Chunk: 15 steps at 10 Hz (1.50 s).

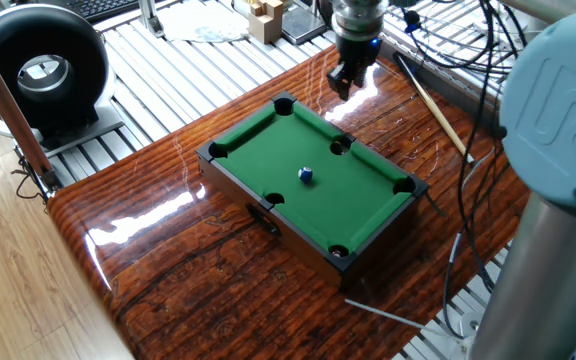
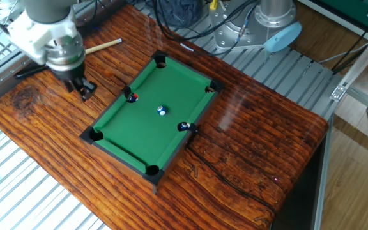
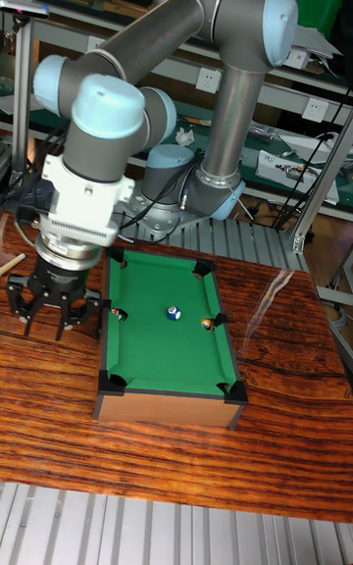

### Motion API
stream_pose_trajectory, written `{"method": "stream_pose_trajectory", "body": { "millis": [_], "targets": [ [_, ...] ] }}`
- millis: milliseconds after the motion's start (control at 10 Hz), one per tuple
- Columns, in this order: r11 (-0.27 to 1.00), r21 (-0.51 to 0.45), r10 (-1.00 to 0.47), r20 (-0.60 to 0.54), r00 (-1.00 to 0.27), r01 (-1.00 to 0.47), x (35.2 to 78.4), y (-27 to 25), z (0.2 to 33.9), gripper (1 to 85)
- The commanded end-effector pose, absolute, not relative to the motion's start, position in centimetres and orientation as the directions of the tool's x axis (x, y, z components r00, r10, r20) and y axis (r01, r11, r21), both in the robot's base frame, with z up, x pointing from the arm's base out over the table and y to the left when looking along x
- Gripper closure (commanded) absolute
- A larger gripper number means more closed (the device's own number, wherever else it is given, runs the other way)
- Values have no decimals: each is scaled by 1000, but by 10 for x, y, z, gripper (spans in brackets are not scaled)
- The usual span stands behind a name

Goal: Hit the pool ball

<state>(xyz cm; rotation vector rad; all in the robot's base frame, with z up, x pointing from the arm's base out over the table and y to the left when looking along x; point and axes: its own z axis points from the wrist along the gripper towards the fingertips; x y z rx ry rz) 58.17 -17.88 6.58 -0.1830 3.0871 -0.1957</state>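
I see the pool ball (image 2: 162,110) resting near the middle of the green felt on the mini pool table (image 2: 190,84), clear of every pocket. My end effector (image 2: 82,88) hangs over the desk (image 2: 260,160) just outside one long rail, apart from the ball, holding nothing; I cannot tell how far its fingers are parted. To strike well, I judge I should bring it over the rail, drop low behind the ball and sweep straight through its centre toward a pocket.
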Motion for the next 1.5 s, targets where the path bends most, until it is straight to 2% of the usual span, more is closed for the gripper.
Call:
{"method": "stream_pose_trajectory", "body": {
  "millis": [0,900,1400],
  "targets": [
    [981,-117,-162,-60,-985,-154,572,-193,65,400],
    [970,-77,-240,-113,-964,-232,545,-224,62,373],
    [964,-30,-265,-111,-958,-264,524,-230,64,300]
  ]
}}
